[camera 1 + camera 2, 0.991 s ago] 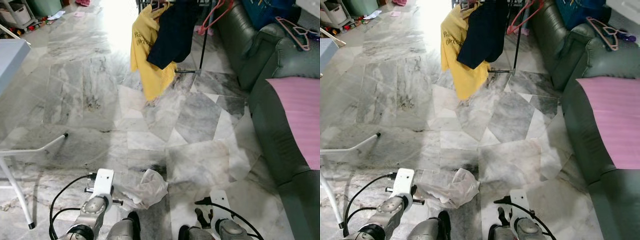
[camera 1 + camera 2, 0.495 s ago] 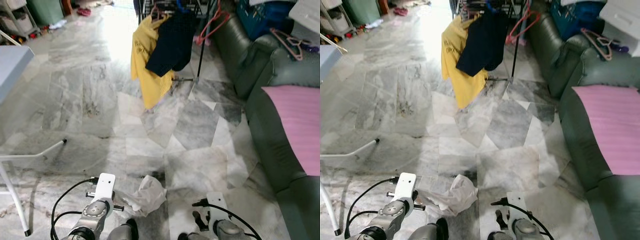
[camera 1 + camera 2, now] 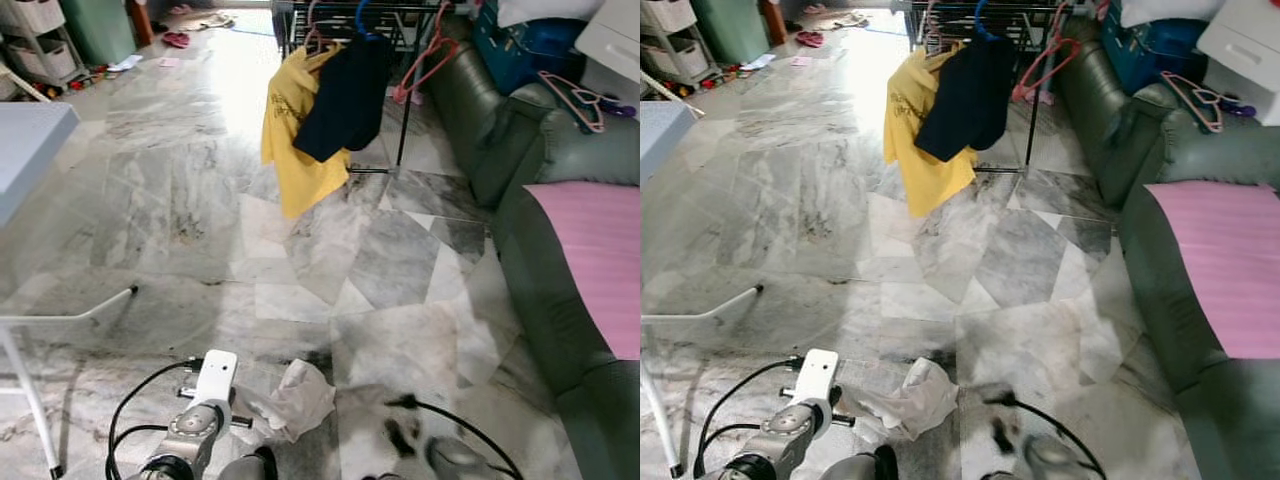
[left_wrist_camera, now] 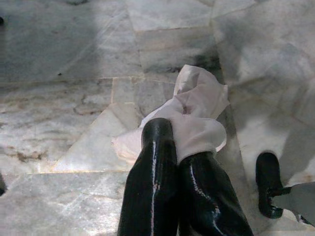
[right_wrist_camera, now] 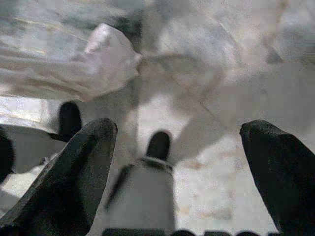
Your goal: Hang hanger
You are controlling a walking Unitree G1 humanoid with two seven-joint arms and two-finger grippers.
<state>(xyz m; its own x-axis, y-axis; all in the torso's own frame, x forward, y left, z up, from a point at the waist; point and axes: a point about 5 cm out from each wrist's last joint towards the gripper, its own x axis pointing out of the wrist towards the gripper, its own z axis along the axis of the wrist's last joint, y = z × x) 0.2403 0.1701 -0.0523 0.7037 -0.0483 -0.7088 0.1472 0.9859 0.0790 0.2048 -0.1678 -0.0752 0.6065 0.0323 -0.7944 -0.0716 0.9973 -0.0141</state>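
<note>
1. Cloth (image 4: pixel 197 118), pale and crumpled, was pinched in the left tool (image 4: pixel 179 147), low over the marble floor (image 3: pixel 180 200).
2. Right tool (image 5: pixel 177 137) hung low and blurred, fingers (image 5: pixel 74 172) spread wide.
3. Pink hanger (image 3: pixel 572 95) lay on the green sofa (image 3: pixel 540 240), well apart from both tools.
4. Rack (image 3: pixel 400 90) ahead held a yellow shirt (image 3: pixel 295 140), a dark garment (image 3: pixel 345 95) and another pink hanger (image 3: pixel 428 62).

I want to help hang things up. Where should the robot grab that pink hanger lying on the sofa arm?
Probably from above, on a straight side arm of the pink hanger. It lies flat on top of the green sofa, so its thin bars face up and two fingers can close across one. The right gripper is open; the left gripper holds a white cloth.
</note>
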